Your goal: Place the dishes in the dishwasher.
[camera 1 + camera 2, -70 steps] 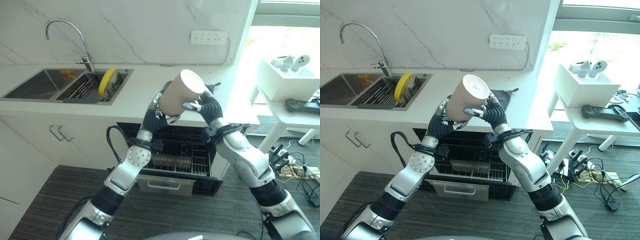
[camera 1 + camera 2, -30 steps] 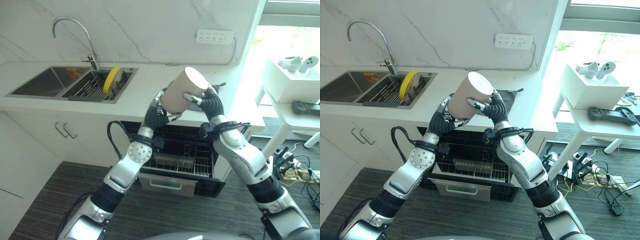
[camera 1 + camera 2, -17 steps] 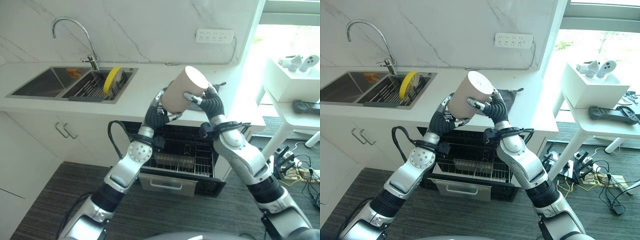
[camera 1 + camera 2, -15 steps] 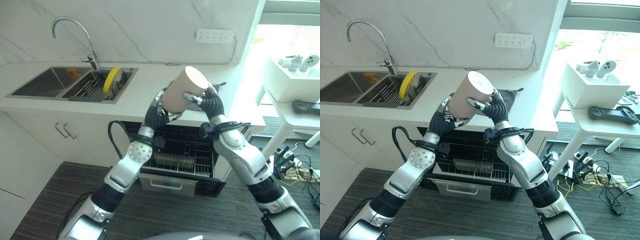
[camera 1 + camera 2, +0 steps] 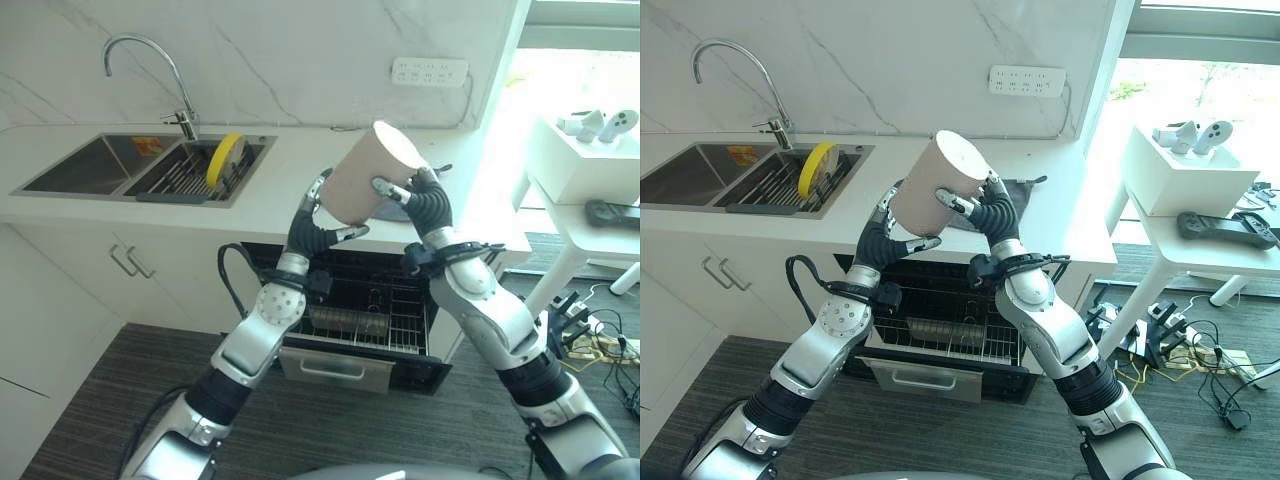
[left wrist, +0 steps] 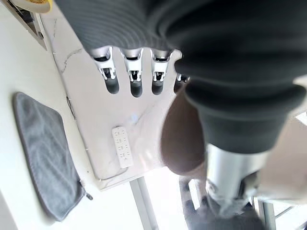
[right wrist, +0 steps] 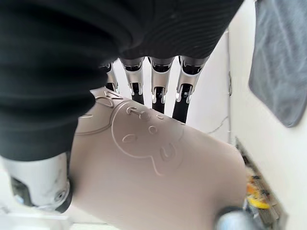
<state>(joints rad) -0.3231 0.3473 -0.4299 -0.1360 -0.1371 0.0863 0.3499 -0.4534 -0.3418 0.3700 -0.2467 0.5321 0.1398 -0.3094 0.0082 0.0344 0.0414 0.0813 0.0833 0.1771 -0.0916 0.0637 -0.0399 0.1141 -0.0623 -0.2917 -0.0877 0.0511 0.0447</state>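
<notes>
One beige cup (image 5: pixel 367 183), held up above the desk (image 5: pixel 270 195). One yellow plate (image 5: pixel 221 161) stands on edge in the sink rack (image 5: pixel 185 176) (one sink, with one tap (image 5: pixel 150 70)). One grey cloth (image 5: pixel 1012 195) lies on the desk. One dishwasher (image 5: pixel 355 315) stands open below. One wall socket strip (image 5: pixel 430 72). Two hands, left hand (image 5: pixel 310 226) and right hand (image 5: pixel 420 205).

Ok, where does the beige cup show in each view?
Left eye view: beige cup, upper middle, above the counter.
Right eye view: upper middle.
Left wrist view: behind the thumb.
Right wrist view: close up, against the fingers.
Shared landmark: grey cloth on the counter.
</notes>
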